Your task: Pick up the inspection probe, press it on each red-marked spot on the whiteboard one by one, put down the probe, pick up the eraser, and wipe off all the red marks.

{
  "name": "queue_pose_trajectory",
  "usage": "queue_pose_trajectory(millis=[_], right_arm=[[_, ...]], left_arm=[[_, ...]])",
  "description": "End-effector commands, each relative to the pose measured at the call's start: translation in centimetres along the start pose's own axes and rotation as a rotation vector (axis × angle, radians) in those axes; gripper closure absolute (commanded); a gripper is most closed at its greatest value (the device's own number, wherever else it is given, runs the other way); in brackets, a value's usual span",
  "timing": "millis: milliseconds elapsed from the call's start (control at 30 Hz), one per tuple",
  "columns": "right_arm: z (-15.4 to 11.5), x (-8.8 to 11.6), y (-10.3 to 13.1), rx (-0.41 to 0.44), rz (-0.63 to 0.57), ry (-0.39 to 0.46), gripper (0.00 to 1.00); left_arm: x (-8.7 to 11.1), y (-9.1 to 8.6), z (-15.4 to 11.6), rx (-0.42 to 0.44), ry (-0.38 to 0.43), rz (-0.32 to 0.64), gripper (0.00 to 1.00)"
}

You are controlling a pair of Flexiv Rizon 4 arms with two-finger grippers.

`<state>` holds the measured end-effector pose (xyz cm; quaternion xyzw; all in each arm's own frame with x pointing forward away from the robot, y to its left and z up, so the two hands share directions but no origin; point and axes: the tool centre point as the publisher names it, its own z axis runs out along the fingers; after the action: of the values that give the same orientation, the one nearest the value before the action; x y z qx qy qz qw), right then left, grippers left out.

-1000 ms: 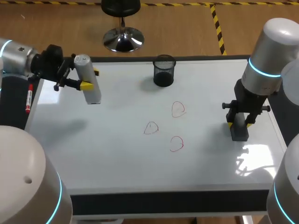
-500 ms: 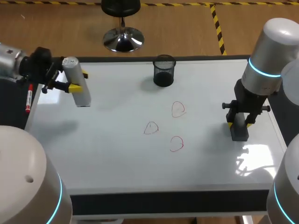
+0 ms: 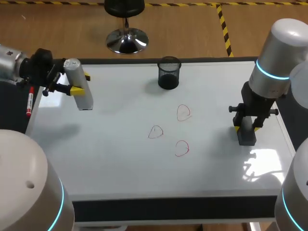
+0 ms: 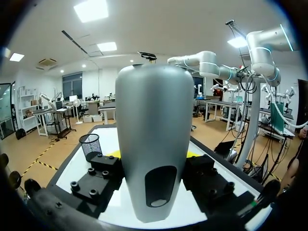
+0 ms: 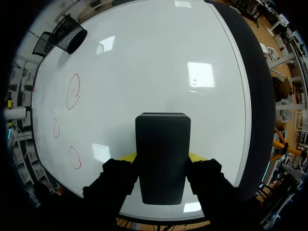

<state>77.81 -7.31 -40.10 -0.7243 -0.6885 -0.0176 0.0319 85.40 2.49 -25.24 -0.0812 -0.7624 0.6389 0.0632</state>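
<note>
The grey inspection probe (image 3: 82, 91) hangs tilted over the far left part of the whiteboard (image 3: 120, 159), and my left gripper (image 3: 81, 83) is shut on it from both sides. From the left wrist the probe (image 4: 154, 120) fills the space between that gripper's (image 4: 153, 161) fingers. Three red marks (image 3: 183, 113) (image 3: 155, 132) (image 3: 182, 148) lie in the board's middle. Near the right edge my right gripper (image 3: 246, 126) is shut on the black eraser (image 3: 247, 136), pointing down at the board. In the right wrist view the eraser (image 5: 161, 139) sits in that gripper (image 5: 161, 161), with the red marks (image 5: 73, 91) off to one side.
A black mesh cup (image 3: 169, 73) stands at the back middle of the board, also seen ahead of the probe (image 4: 90, 146). A red marker pen (image 3: 29, 103) lies just outside the board's left edge. The board's dark frame (image 3: 168, 207) runs along the front.
My left arm carried the probe further left over the board, then stopped. The right arm and eraser have not moved.
</note>
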Motion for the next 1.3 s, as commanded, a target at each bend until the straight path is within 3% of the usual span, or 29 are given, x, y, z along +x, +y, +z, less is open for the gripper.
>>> queue_pose_trajectory(millis=[33,133,367,733,1300], right_arm=[[-0.1,-0.1,0.0,0.001,-0.001,0.001,1.00],[-0.1,-0.1,0.0,0.001,-0.001,0.001,1.00],[-2.3,2.1,0.5,0.004,-0.040,0.001,1.00],[-4.5,4.7,0.9,0.033,0.049,-0.006,1.00],[-3.7,11.7,4.5,0.126,0.058,-0.074,1.00]], left_arm=[[-0.1,-0.1,-0.1,0.000,0.002,0.001,1.00],[-0.1,-0.1,-0.1,0.000,0.002,0.001,1.00],[-0.1,-0.1,-0.1,0.000,0.002,0.001,1.00],[-0.1,-0.1,-0.1,0.000,0.002,0.001,1.00],[-0.1,-0.1,-0.1,0.000,0.002,0.001,1.00]])
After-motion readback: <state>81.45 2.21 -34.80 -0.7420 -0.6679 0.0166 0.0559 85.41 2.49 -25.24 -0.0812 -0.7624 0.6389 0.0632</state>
